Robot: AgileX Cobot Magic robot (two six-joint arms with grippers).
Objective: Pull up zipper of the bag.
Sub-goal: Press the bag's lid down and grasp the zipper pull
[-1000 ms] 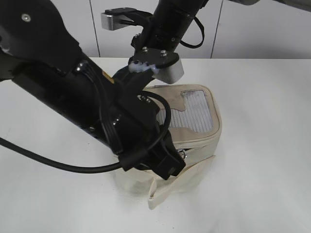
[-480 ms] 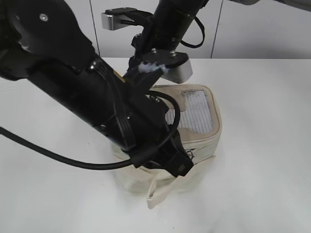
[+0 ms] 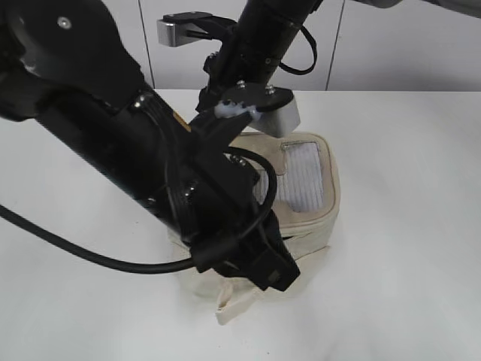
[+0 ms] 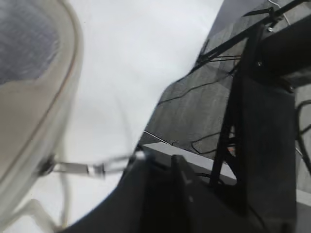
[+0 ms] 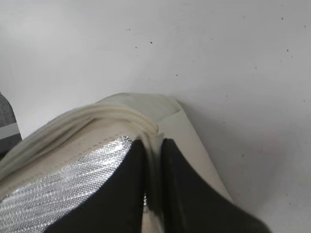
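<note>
The cream bag (image 3: 310, 214) stands on the white table, its grey mesh lid facing up. My left gripper (image 3: 274, 271) is at the bag's near side. In the left wrist view it (image 4: 154, 162) is opening on the ring of a silver zipper pull (image 4: 73, 168), which is stretched taut from the lid edge (image 4: 58, 102). My right gripper (image 3: 239, 105) is at the bag's far left corner. In the right wrist view it (image 5: 153, 148) is shut on a fold of the bag's cream rim, beside the ribbed zipper track (image 5: 92, 119) and the mesh (image 5: 58, 194).
The loose cream strap (image 3: 237, 301) lies on the table (image 3: 406, 226) in front of the bag. My left arm (image 3: 135, 158) covers the bag's left half. A grey wall panel (image 3: 391, 45) rises behind the table.
My left gripper has edged toward the near side with the pull in it. The bag's front and strap shifted with it. The right gripper stayed in place.
</note>
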